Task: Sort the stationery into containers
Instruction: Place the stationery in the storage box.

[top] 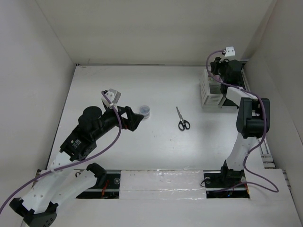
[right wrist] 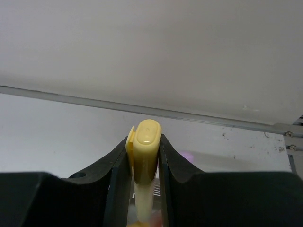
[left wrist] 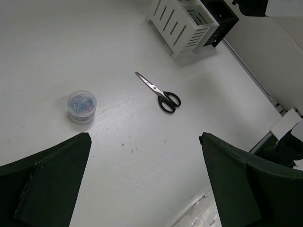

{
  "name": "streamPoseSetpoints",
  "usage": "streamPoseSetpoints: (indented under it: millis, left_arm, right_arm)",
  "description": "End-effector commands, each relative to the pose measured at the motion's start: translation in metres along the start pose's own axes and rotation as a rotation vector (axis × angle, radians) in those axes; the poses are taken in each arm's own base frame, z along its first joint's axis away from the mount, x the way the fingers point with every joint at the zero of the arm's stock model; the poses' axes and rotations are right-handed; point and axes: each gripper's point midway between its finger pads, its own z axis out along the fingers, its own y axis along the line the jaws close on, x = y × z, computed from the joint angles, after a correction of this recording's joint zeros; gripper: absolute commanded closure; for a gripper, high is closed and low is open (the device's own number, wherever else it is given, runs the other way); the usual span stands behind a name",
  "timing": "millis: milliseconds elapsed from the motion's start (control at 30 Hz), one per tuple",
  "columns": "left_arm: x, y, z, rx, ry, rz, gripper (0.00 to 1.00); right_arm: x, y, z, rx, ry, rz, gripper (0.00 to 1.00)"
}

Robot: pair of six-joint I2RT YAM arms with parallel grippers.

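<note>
yellow highlighter (right wrist: 147, 137) clamped in right end effector (right wrist: 143, 142) may miss white organizer (top: 207, 89), seemingly underneath, unseen; left end effector (left wrist: 144, 137) gapes empty.

on the bench (top: 156, 151), the scissors (top: 183, 122) lie near the middle, handles toward the arms. left of them, well apart, stands a small round tub (top: 145, 111), just beside the left end effector (top: 136, 118). at the far right stands a slatted organizer (top: 210, 90), with a second organizer (left wrist: 220, 16) just beside it on its right. the right end effector (top: 220, 66) hangs above them, a highlighter (right wrist: 145, 151) between its fingers.
</note>
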Motion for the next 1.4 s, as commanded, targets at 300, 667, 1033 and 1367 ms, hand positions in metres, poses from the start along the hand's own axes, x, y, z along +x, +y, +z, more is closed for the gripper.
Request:
streamPoseSetpoints:
  millis: [300, 667, 1033, 1367]
  left_arm:
    - [-0.012, -0.006, 0.001, 0.026, -0.048, 0.003, 0.0]
    - [-0.013, -0.007, -0.002, 0.029, -0.057, 0.004, 0.0]
    - [-0.012, -0.004, 0.001, 0.017, -0.051, 0.002, 0.0]
    - [-0.012, -0.004, 0.001, 0.017, -0.051, 0.002, 0.0]
  right_arm:
    - [-0.024, -0.002, 0.006, 0.061, -0.065, -0.037, 1.0]
    - [-0.017, -0.021, 0.0, 0.109, -0.021, -0.029, 1.0]
    - [-0.019, -0.025, -0.012, 0.148, -0.03, -0.02, 1.0]
    - [-0.018, -0.016, -0.011, 0.104, -0.035, 0.009, 1.0]
